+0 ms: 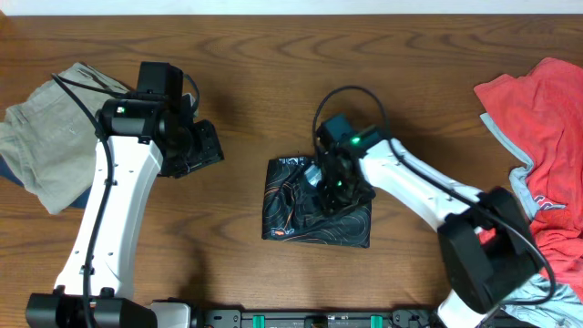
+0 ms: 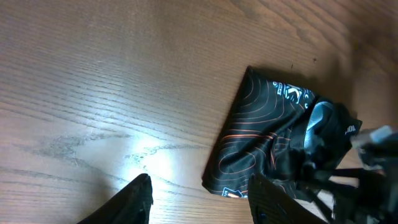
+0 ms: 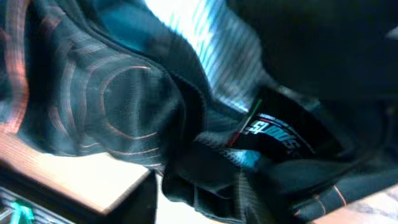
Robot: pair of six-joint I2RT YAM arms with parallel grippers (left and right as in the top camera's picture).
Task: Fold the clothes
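- From overhead, the black jersey [image 1: 301, 214] lies folded into a compact rectangle at the middle of the tabletop [image 1: 273, 55]. My right gripper [image 1: 332, 182] is down on its far right part.
- My right wrist view is mostly filled with cloth: thin orange contour lines, a bunched fold and a patch of white lettering. The fingers are hard to pick out against the dark fabric, but that gripper is partly open.
- My left wrist view shows what overhead does not. My left gripper [image 2: 202, 202] stands half open with nothing in it, and bare wood shows between its two fingers. The jersey lies beyond it to the right, with my right arm over its right side.
- Only overhead takes in the piles. A beige garment [image 1: 46, 137] lies at the far left beside my left arm. A red shirt [image 1: 547, 109] lies over a light-blue shirt [image 1: 519, 182] at the right edge.
- The tabletop is dark brown wood with strong grain. A patch of glare shows on it in the left wrist view.
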